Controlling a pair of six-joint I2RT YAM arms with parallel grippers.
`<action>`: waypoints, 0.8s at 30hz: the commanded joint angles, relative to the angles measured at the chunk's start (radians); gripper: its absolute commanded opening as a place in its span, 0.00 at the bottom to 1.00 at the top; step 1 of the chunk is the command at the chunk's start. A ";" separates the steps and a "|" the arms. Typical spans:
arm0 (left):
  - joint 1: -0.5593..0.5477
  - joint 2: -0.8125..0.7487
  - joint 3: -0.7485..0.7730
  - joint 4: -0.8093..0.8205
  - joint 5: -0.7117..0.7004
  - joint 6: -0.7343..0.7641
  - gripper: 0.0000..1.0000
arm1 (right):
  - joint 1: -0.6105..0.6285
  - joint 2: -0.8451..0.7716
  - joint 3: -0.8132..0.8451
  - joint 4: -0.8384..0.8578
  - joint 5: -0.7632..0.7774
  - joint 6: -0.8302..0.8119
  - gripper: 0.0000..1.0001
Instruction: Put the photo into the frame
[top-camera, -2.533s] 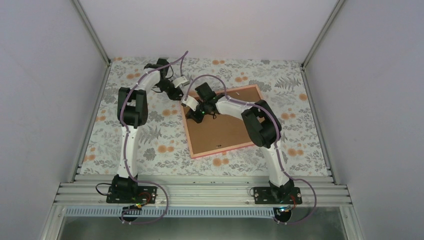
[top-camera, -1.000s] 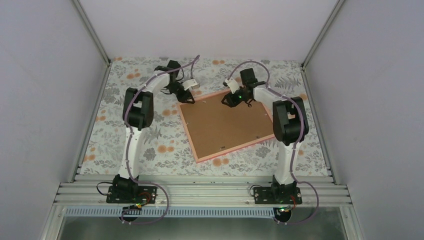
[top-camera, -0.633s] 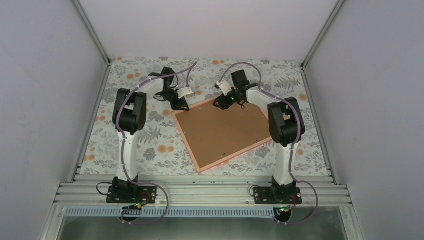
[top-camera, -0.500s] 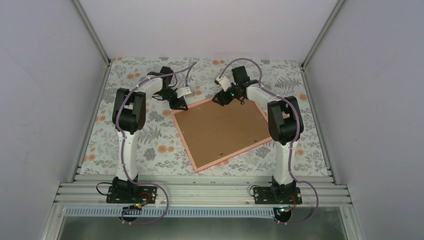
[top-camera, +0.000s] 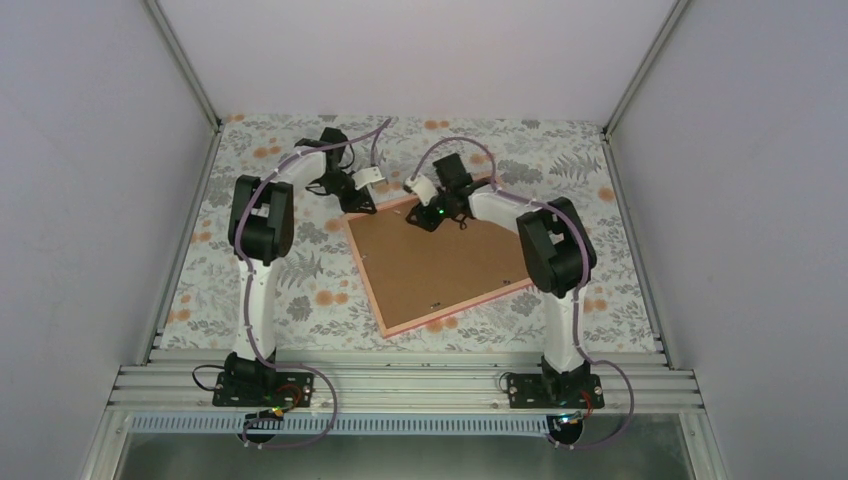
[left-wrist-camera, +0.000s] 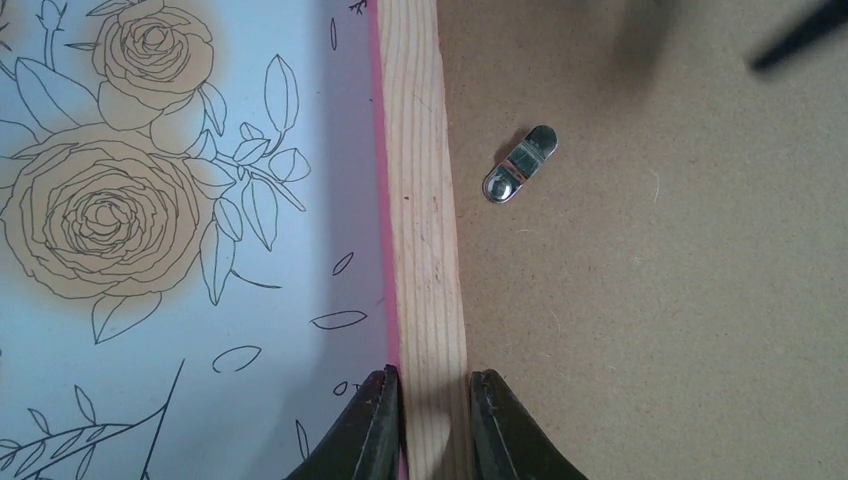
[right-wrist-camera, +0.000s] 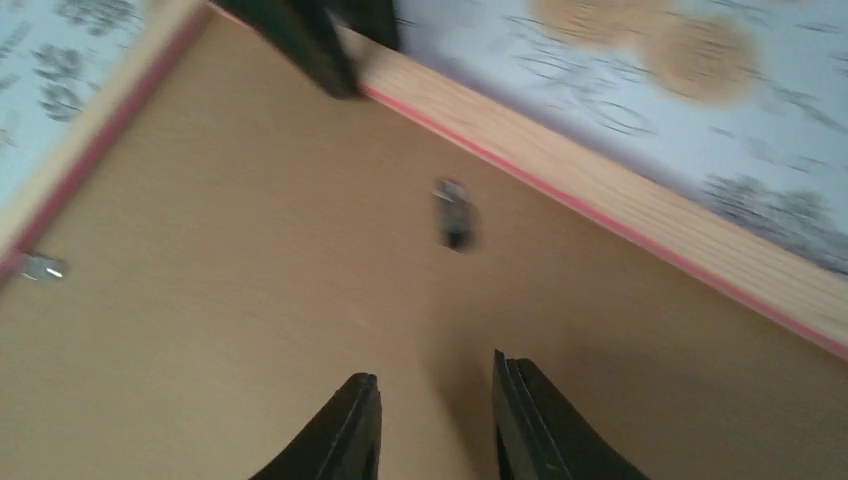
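Presently the frame (left-wrist-camera: 422, 200) lies face down on the table (top-camera: 610, 260), near the centre, its pale wooden back uppermost and a thin pink edge showing along the outside. The brown backing board (top-camera: 440, 260) fills its opening. The photo is not visible in any view. None lies loose on the table, so it is judged either seated beneath the board or out of sight; the pictures do not settle which. If it is seated, the insertion is done and only securing the board is left. If it is not, the board has yet to come out and the main work is ahead. A small metal turn clip (left-wrist-camera: 520, 165) sits on the board just beside the rail, angled; whether it locks anything cannot be told. The left tool (left-wrist-camera: 432, 380) is closed on the frame's rail near the far left corner, one finger on each side of the wood. The right tool (right-wrist-camera: 432, 380) hovers above the board near the far rail, jaws partly apart with nothing between them. The frame sits skewed to the table edges. Its longer sides appear to run left to right, the right end lying farther from the arm bases.
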 joint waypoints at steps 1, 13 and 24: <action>-0.003 0.027 -0.055 0.023 -0.050 -0.007 0.16 | 0.062 -0.022 -0.008 0.084 0.025 0.078 0.25; -0.009 0.015 -0.078 0.035 -0.058 0.000 0.16 | 0.104 0.111 0.098 0.092 0.093 0.147 0.11; -0.022 -0.010 -0.135 0.048 -0.054 0.030 0.15 | 0.089 0.156 0.112 0.098 0.149 0.163 0.06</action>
